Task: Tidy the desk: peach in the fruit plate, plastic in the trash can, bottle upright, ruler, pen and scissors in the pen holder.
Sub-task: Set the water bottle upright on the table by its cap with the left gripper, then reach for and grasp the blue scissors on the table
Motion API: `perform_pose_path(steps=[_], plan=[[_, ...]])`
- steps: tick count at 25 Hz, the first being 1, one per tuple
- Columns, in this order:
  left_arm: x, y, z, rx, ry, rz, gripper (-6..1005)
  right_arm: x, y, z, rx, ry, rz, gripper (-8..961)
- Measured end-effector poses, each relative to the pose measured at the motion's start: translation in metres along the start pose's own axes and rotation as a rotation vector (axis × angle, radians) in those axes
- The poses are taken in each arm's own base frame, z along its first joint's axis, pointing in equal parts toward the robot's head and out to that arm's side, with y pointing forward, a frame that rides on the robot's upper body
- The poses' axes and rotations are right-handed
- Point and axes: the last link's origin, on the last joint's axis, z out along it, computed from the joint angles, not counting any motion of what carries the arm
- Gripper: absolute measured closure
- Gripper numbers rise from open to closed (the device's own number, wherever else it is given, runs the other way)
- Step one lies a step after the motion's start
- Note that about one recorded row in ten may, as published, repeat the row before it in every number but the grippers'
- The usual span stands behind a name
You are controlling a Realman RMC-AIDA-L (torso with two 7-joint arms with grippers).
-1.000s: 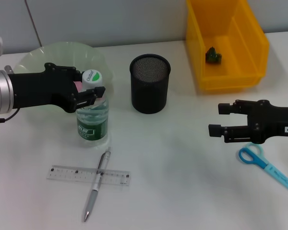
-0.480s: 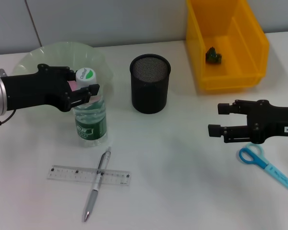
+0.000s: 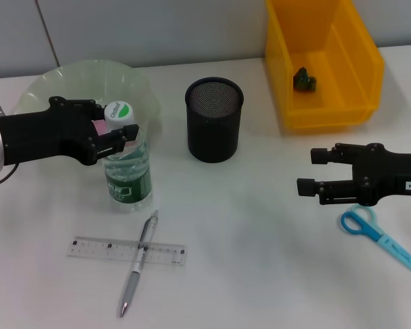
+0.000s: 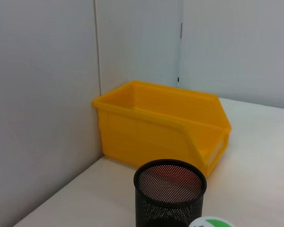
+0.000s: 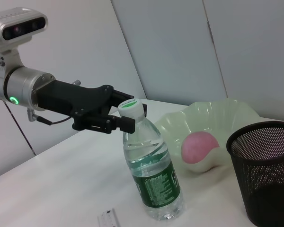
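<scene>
The clear water bottle [image 3: 129,175] with a green label stands on its base, leaning a little left. My left gripper [image 3: 120,127] is shut on its neck just under the white and green cap [image 5: 129,106]. The pink peach [image 5: 199,146] lies in the pale green fruit plate [image 3: 51,86]. A clear ruler [image 3: 96,248] lies near the front with a silver pen [image 3: 138,264] across it. Blue scissors [image 3: 380,233] lie at the right, beside my right gripper [image 3: 307,171], which is open and holds nothing. The black mesh pen holder [image 3: 214,120] stands mid-table.
A yellow bin [image 3: 359,68] at the back right holds a small dark green piece [image 3: 304,79]. In the left wrist view the bin [image 4: 161,127] stands behind the pen holder [image 4: 169,189]. A grey wall closes the back.
My left gripper has moved left with the bottle's top, so the bottle now leans slightly left. The right arm has stayed still.
</scene>
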Motion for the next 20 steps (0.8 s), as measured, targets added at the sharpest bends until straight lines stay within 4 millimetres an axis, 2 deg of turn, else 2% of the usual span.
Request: perform_pose_path(steps=[14,19,20], plan=[[-0.002,0.003,-0.008,-0.010,0.061,-0.003,431,0.000,0.000,0.001,-0.004,-0.001,0.004,105],[-0.002,0.005,-0.012,-0.021,0.075,0.009,261,0.000,0.000,0.001,-0.004,0.000,0.007,105],[-0.002,0.005,-0.014,-0.020,0.086,0.014,255,0.000,0.000,0.001,-0.004,0.000,0.007,105]])
